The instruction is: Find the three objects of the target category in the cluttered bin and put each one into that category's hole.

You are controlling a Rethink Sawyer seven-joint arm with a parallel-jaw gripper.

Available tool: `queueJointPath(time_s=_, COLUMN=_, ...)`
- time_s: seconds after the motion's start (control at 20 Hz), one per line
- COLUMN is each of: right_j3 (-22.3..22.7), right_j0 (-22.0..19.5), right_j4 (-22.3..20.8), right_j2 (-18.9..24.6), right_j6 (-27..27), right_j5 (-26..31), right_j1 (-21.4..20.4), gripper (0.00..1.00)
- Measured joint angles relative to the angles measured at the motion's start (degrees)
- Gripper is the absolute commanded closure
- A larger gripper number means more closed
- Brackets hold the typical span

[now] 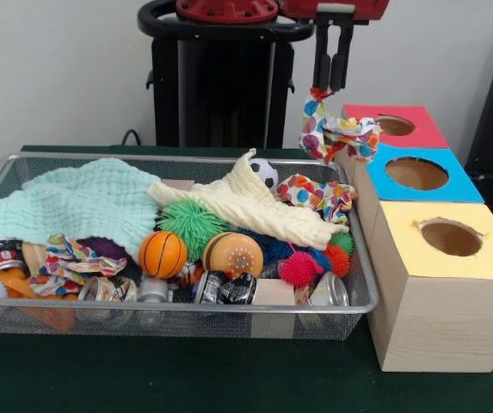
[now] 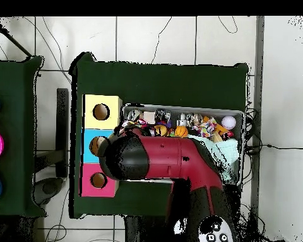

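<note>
My gripper (image 1: 326, 88) hangs from the top of the front view, shut on a white polka-dot cloth (image 1: 341, 134). The cloth dangles above the far right end of the wire mesh bin (image 1: 186, 307), beside the red and blue boxes. A second polka-dot cloth (image 1: 317, 196) lies at the bin's right side next to the cream cloth. A third (image 1: 78, 261) lies crumpled at the front left. The hole (image 1: 450, 237) in the yellow-topped box is nearest the camera; it also shows in the overhead view (image 2: 101, 112). In the overhead view the arm (image 2: 154, 161) hides the gripper.
The blue-topped box (image 1: 418, 175) and the red-topped box (image 1: 394, 126) stand behind the yellow one. In the bin lie a mint waffle cloth (image 1: 74, 203), a cream knitted cloth (image 1: 248, 206), a small basketball (image 1: 162, 254), a green spiky ball (image 1: 192, 223), cans and other balls.
</note>
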Motion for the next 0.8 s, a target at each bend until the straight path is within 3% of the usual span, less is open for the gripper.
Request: queueJointPath(time_s=0.8, right_j3=0.09, right_j0=1.5, right_j4=1.89, right_j2=-0.57, right_j6=0.0, right_j5=0.36, right_j1=-3.38, gripper=1.0)
